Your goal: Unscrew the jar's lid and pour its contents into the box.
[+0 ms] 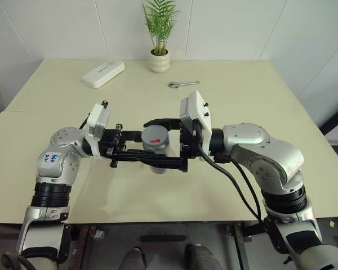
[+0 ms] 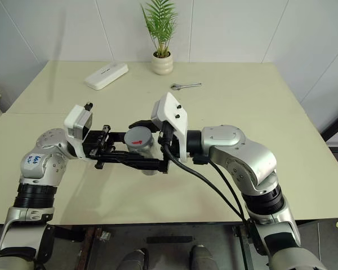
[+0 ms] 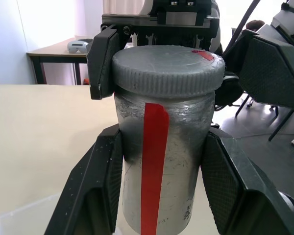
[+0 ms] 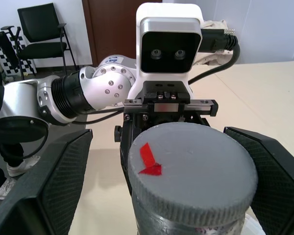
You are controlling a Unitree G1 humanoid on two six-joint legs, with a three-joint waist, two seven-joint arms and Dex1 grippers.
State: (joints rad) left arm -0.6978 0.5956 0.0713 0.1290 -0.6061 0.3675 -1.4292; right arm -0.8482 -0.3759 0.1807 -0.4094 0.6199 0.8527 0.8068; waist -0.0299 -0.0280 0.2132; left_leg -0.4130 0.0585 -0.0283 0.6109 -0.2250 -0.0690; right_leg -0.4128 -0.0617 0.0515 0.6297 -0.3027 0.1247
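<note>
Two hands meet above the counter [image 1: 225, 185]: left hand [image 3: 159, 161] clenched on the jar [image 3: 161, 171], holding it upright in mid-air. Right hand [image 4: 186, 186] released, fingers apart either side of the lid [image 4: 191, 169], still screwed on.

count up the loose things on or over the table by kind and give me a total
Clear cylindrical jar with red stripe: 1
Round grey screw lid: 1
White oblong case: 1
Metal wrench: 1
White pot with green plant: 1
Clear box: 1
Total: 6
</note>
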